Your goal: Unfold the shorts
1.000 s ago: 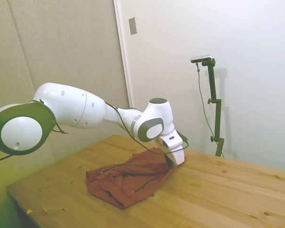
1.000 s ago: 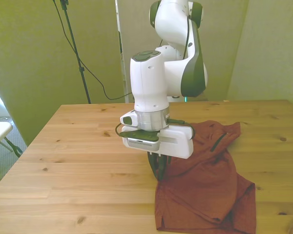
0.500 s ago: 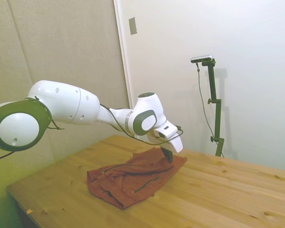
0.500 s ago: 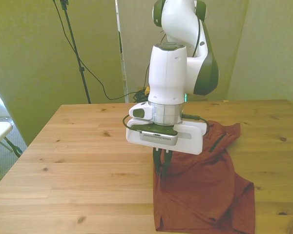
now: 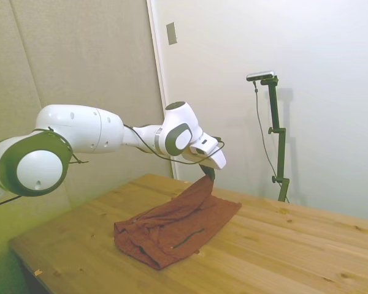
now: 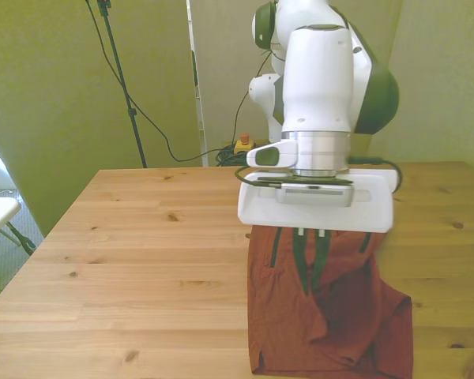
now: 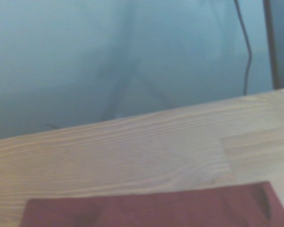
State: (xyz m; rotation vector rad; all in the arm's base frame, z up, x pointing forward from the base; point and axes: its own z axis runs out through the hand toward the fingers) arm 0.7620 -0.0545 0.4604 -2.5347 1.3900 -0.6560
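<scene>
One pair of shorts [image 5: 172,226], one end effector [image 5: 207,174]. End effector pinched on a shorts edge, raised above the worktop [image 5: 294,251]; remaining fabric lies crumpled on the worktop's front-view right, near side. Wall [image 7: 109,56] behind.

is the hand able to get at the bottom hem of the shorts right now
Probably not right away: the hand is shut on a raised part of the shorts. The hem itself lies open on the table; it would have to let go first.

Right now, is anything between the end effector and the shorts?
No. In the side view the end effector pinches an edge of the shorts, lifting it off the table; nothing lies between.
</scene>
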